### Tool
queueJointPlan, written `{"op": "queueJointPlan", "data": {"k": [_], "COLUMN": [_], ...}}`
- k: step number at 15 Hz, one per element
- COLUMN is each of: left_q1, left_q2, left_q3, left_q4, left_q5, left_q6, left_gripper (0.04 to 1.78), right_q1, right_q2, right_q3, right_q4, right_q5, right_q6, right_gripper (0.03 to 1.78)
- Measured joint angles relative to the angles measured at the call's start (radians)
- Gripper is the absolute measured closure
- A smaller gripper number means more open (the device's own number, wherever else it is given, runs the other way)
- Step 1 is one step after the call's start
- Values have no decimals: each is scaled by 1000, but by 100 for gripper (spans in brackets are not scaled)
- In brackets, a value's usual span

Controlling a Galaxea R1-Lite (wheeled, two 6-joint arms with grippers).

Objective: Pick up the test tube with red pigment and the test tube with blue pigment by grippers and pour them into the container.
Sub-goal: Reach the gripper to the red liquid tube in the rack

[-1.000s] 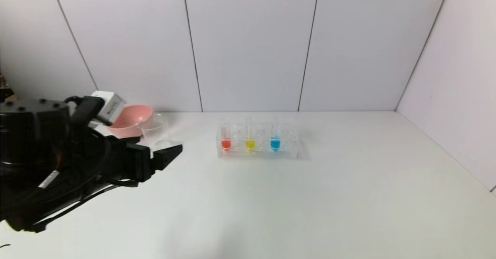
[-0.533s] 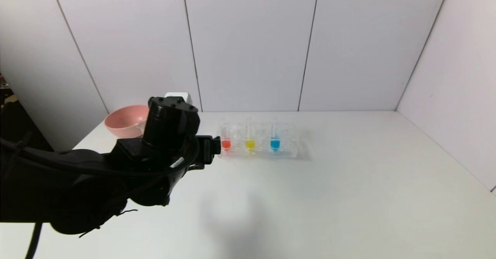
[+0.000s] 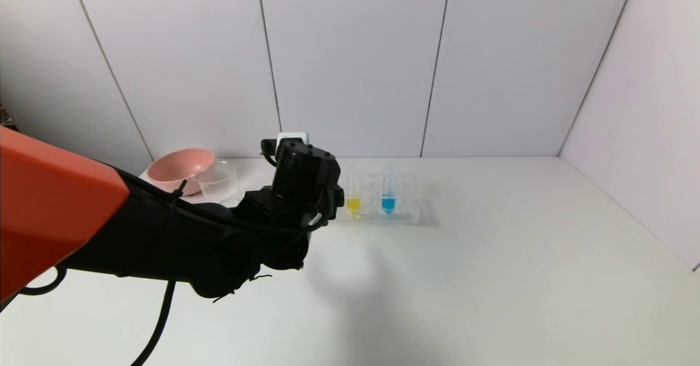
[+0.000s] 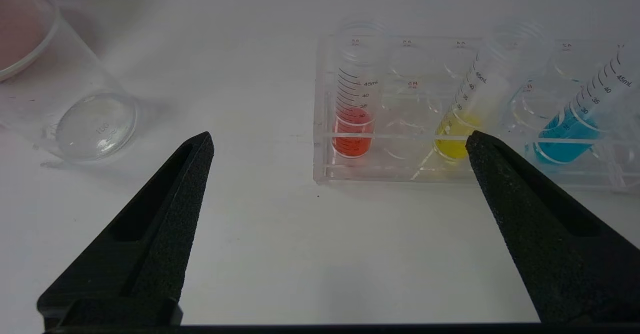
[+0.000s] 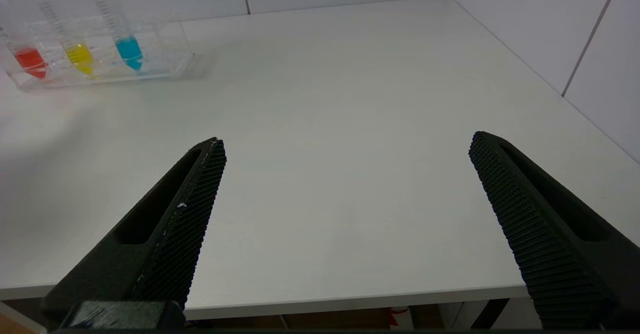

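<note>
- Across the white tabletop (image 3: pixel 492 278), the black and orange-red left arm reaches out toward the rack, hiding the rack's left end from the head camera.
- Off to the left sit a pink bowl (image 3: pixel 178 168) and, just beside it, the small clear beaker (image 4: pixel 75 109) that serves as the container, empty by the look of it.
- Next down, the clear plastic tube rack (image 4: pixel 400 169) holds three graduated tubes standing roughly upright.
- Left gripper (image 4: pixel 337 147): jaws spread wide, holding nothing, low over the tabletop just short of the rack.
- Straight ahead between those jaws is the tube with orange-red liquid (image 4: pixel 354 134), long axis vertical, in the rack's near end slot. That's the likely first grab.
- Yellow tube (image 4: pixel 457 139) sits next along; blue-liquid tube (image 4: pixel 565 142) is farthest over.
- Right gripper (image 5: pixel 345 149): jaws apart too, parked at the tabletop's near edge, well away from the rack.
</note>
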Motion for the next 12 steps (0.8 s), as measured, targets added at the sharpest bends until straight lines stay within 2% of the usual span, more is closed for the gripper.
{"op": "queueJointPlan", "data": {"k": [5,9,12], "left_q1": [24,72,79], "left_q2": [114,174,190], "left_q3": [-97,-123,-125], "left_q4": [-6,-53,-64], "left_q5": [0,-24,-27], "left_q6": [7,18,35], "left_gripper": [6,6,6], "right_q1": [0,0,0], "right_q2": [0,0,0], "right_q3": [0,0,0], "right_q4": [0,0,0], "right_q5": [0,0,0], "right_q6": [0,0,1], "right_gripper": [4,4,4]}}
